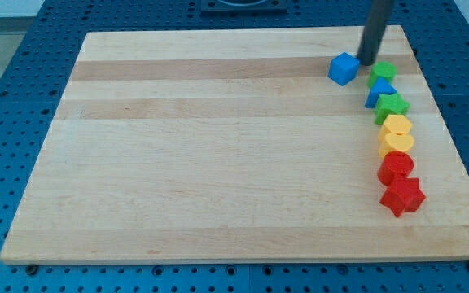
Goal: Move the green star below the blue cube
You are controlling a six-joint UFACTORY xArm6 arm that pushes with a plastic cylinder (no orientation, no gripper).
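1. My tip (365,63) touches down near the view's top right of the counter (218,163). The tool is a plain dark rod with no parts that part or close, so nothing is clamped by it.
2. The tip stands between two blocks: the blue cube (343,68) is just beside it on the view's left, and a green block (383,72) is just beside it on the view's right. Whether the tip touches either one cannot be told.
3. Touching that green block from below is a second blue block (379,92), its shape a triangle.
4. Next down the column is the green star (392,107), pressed against the blue block above it. It lies to the view's right of and lower than the blue cube, well short of being directly under it.
5. Below the star come two yellow blocks, the upper (396,126) and the lower (396,143), touching each other.
6. Under them sits a red block (396,168), rounded in outline.
7. Last in the column, nearest the view's bottom, is a red star (403,196), touching the red block above.
8. The whole column curves along the counter's right side.
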